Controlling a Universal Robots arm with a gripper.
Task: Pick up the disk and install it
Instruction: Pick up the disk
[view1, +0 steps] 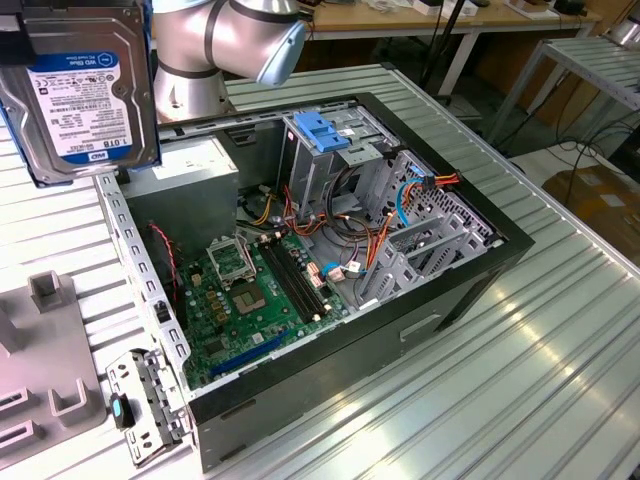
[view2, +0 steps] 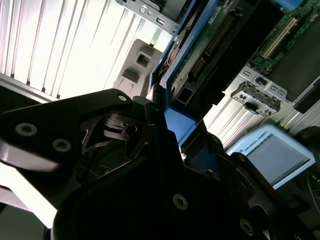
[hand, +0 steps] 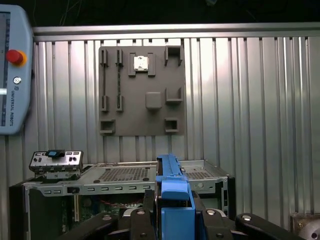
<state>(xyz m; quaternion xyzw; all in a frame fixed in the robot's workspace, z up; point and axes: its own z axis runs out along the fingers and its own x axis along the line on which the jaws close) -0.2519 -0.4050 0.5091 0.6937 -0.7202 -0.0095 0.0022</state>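
disk (view1: 80, 90) hanging in air, upper left of exterior view, label side toward camera, blue rail along edge, well apart from open pc case (view1: 470, 290). first wrist view: gripper (hand: 172, 204) clamped on disk, black fingers (hand: 148, 200) squeezing blue rail from both sides. case sits mid-frame on ribbed metal table (view1: 530, 380), motherboard (view1: 250, 290) exposed. drive cage (view1: 325, 135) with blue top at case's far end, grey power supply box (view1: 190, 170) near it. grey fixture plate (hand: 140, 90) on table beside case.
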